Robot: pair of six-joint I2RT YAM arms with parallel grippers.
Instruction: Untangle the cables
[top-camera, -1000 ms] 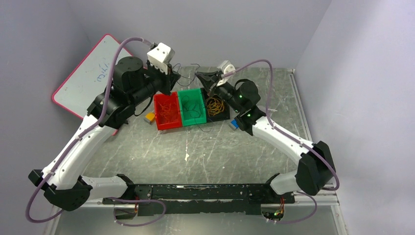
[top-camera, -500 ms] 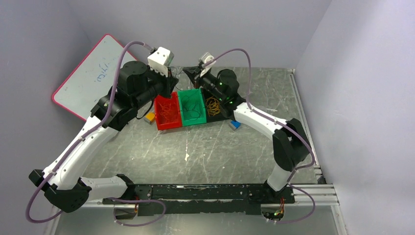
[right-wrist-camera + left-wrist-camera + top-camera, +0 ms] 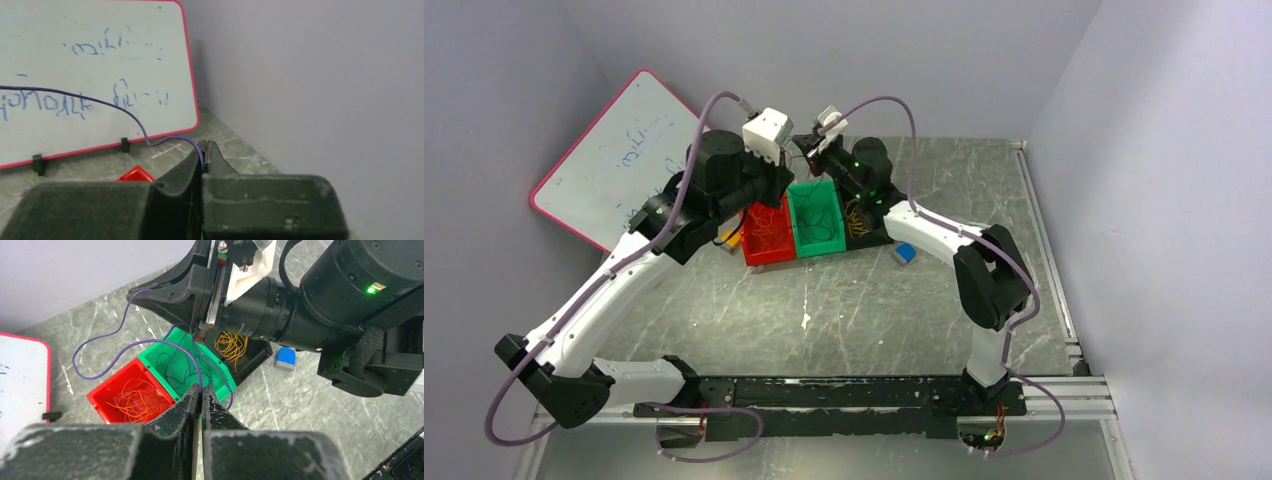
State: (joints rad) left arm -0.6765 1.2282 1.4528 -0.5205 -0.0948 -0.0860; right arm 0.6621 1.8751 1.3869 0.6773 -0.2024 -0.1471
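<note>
Now clamped fully shut on purple cable (image 3: 74, 361), both: left end effector (image 3: 201, 392) and right end effector (image 3: 206, 150), close together above green bin (image 3: 150, 352), slack looping between them. Orange cables (image 3: 137, 400) in red bin (image 3: 112, 378); yellow cables (image 3: 231, 342) in black bin (image 3: 257, 357).

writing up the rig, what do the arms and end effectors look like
The left arm and right arm have white links and black joints, each trailed by a lilac cable. A green light glows on the right arm. Each wrist carries a white camera block. The left end effector and right end effector are black, with tapered fingers.
</note>
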